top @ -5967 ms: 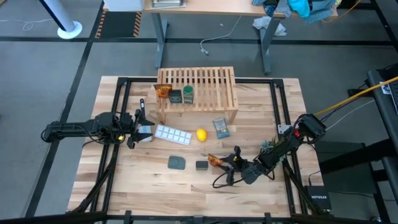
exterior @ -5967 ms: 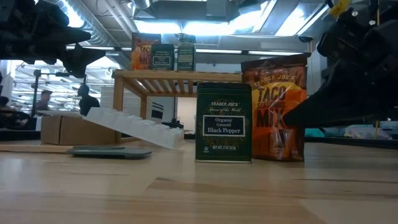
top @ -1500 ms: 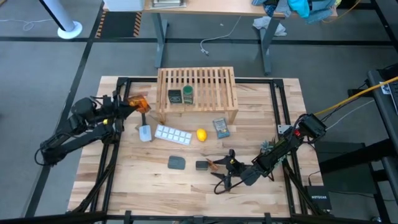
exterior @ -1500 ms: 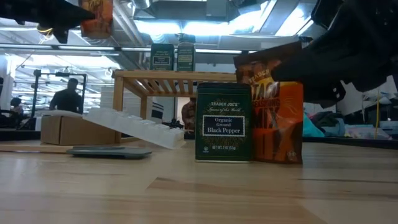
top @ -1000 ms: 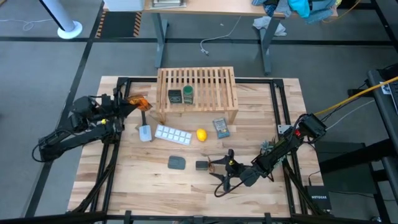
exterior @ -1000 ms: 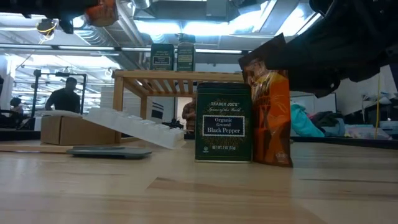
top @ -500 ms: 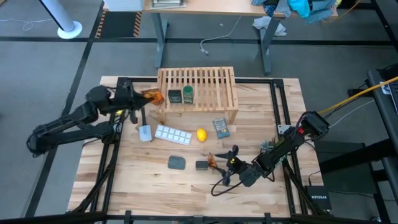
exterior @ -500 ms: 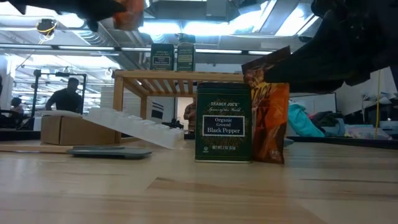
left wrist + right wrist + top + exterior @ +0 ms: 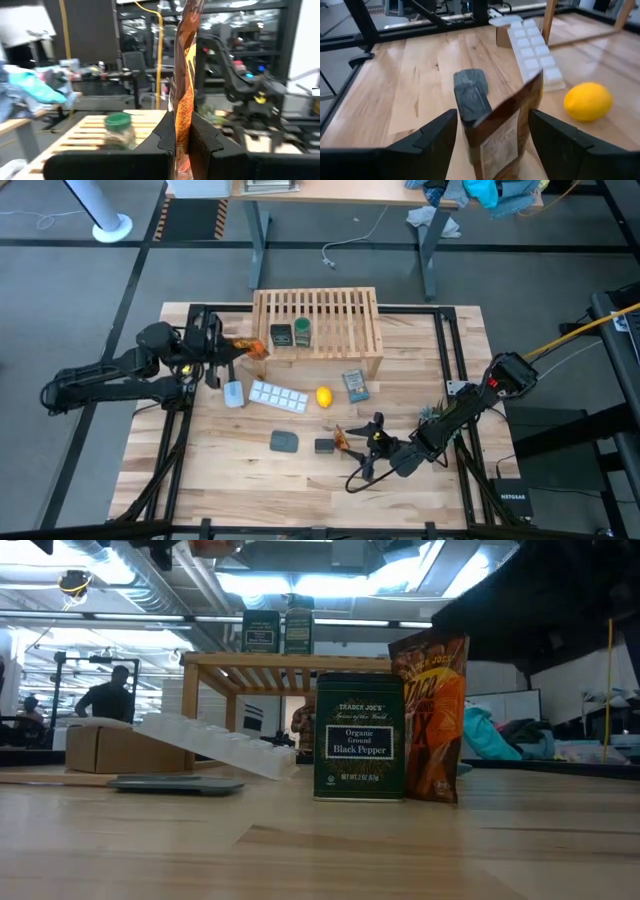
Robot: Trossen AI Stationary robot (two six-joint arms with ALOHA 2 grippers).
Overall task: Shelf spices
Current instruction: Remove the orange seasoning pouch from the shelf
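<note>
Dark left end effector (image 9: 182, 145), fingers pinched tight on one shiny orange-brown packet (image 9: 183, 75), edge-on between them in the left wrist view. From above, same packet (image 9: 254, 347) held in the air just off the left end of the wooden shelf (image 9: 330, 305). On the shelf top: two spices, one dark square box (image 9: 281, 334) and one green-lidded jar (image 9: 302, 331), side by side near the left end.

Right end effector (image 9: 360, 442) at the near right part of the desk (image 9: 440, 360), fingers spread wide either side of the second orange-brown packet (image 9: 507, 131), not pressing it; packet upright on the desk, touching or just beside the second dark square box (image 9: 324, 446). In the low view, that box (image 9: 360, 736) labelled black pepper, packet (image 9: 433, 715) just behind its right edge.

Five spices in all: two on the shelf, one in the left grip, two on the desk.

Also on the desk, one each: white segmented tray (image 9: 277, 395), yellow lemon (image 9: 323, 396), blue-grey flat packet (image 9: 354, 385), dark grey rounded pad (image 9: 284, 442). Three people far off in the room in the low view.
</note>
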